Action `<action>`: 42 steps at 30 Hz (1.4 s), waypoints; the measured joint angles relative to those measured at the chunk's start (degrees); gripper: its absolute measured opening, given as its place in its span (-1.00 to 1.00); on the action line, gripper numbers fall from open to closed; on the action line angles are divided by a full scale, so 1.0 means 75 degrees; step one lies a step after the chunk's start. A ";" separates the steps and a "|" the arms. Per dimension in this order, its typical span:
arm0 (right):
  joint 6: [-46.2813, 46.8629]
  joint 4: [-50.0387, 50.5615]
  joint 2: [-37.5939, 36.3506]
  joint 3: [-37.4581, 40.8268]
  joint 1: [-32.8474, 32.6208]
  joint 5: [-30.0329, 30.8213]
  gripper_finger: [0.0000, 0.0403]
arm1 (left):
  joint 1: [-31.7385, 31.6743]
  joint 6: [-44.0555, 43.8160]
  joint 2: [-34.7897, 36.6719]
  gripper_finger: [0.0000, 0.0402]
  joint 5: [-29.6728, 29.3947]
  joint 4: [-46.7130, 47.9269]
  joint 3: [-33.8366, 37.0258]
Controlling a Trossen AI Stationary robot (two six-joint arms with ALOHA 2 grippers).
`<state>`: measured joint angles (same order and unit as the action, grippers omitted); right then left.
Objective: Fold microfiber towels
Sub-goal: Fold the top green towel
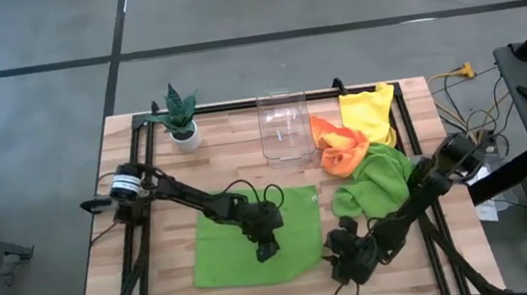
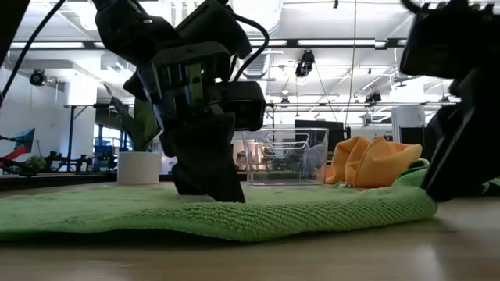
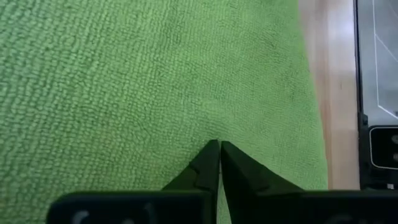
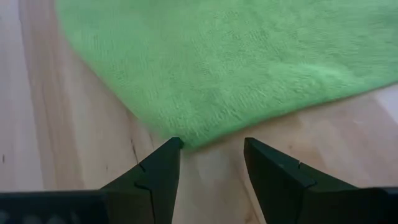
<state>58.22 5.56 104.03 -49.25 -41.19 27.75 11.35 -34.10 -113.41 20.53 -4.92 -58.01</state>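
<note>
at the far left of your table stands a small potted plant (image 1: 180, 117) in a white pot. next comes a lime green towel (image 1: 245, 240), spread flat on the wood near the front edge. your left gripper (image 1: 266, 251) is pressed down onto the middle of this towel, and its two fingers (image 3: 205, 168) are squeezed together, pressing on the cloth. just past the towel's right corner sits your right gripper (image 1: 342, 257), low over the bare wood, with its fingers (image 4: 158, 168) apart and nothing between them; one fingertip is right at the towel's edge. behind it you see a clear bin (image 1: 281, 125), then an orange towel (image 1: 339, 148), a second green towel (image 1: 373, 179) bunched up, and a yellow towel (image 1: 370, 109) at the back right corner.
</note>
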 joint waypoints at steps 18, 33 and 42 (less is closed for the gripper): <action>-0.1181 -0.1372 0.0375 -0.0705 0.0359 -0.2406 -0.14 | -0.0100 -0.0016 -0.0007 -1.00 -0.0062 0.0049 0.0022; -0.1227 -0.1372 0.0375 -0.0649 0.0644 -0.1840 -0.14 | -0.0254 -0.0040 -0.0008 -1.00 -0.0093 0.0052 0.0037; -0.1751 -0.1452 0.0392 -0.0595 0.0645 -0.1997 -0.14 | -0.0256 -0.0037 -0.0008 -1.00 -0.0099 0.0052 0.0037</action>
<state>45.09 -5.33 106.98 -53.71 -36.36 12.78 9.44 -34.37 -113.47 19.79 -4.54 -57.74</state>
